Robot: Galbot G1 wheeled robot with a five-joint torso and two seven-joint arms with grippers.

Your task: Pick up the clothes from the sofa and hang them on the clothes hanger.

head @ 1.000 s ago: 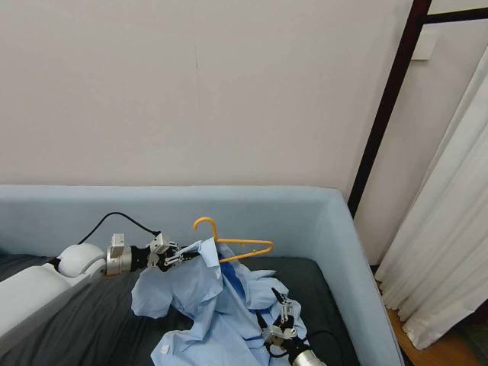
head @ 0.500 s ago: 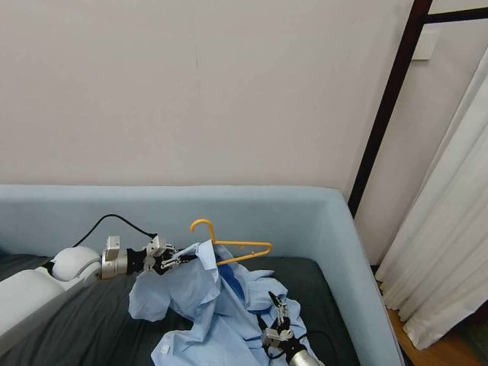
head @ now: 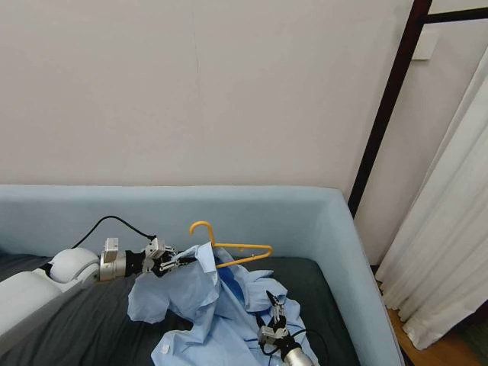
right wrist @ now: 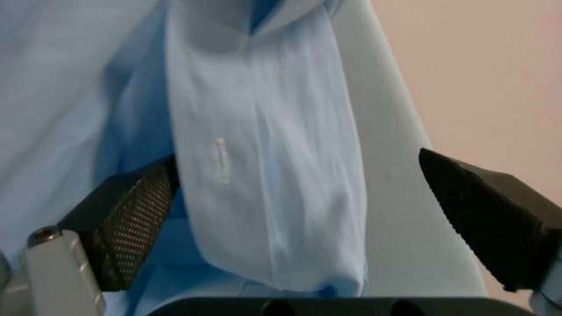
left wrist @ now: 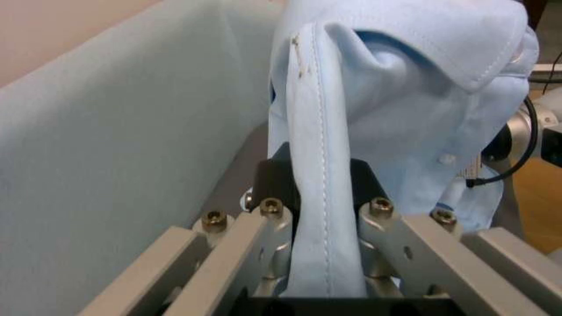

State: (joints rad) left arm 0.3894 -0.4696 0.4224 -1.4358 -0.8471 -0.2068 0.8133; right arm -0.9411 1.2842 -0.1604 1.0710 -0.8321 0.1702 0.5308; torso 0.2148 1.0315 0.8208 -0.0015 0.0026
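The left gripper (head: pixel 171 260), clamped on the edge of the blue shirt (head: pixel 213 305), has drawn a little further left. The shirt and the orange hanger (head: pixel 232 247) have slid with it above the sofa (head: pixel 328 229) seat. The right gripper (head: pixel 274 324) has sunk lower, fingers spread around a fold. I'd say the shirt is being stretched open for the hanger.

Sofa back (head: pixel 252 210) walls off rear; seat (head: pixel 99 335) L of shirt (head: pixel 206 305) free.

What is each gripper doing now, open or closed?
Left gripper: closed on the shirt.
Right gripper: open around a strip of the shirt.
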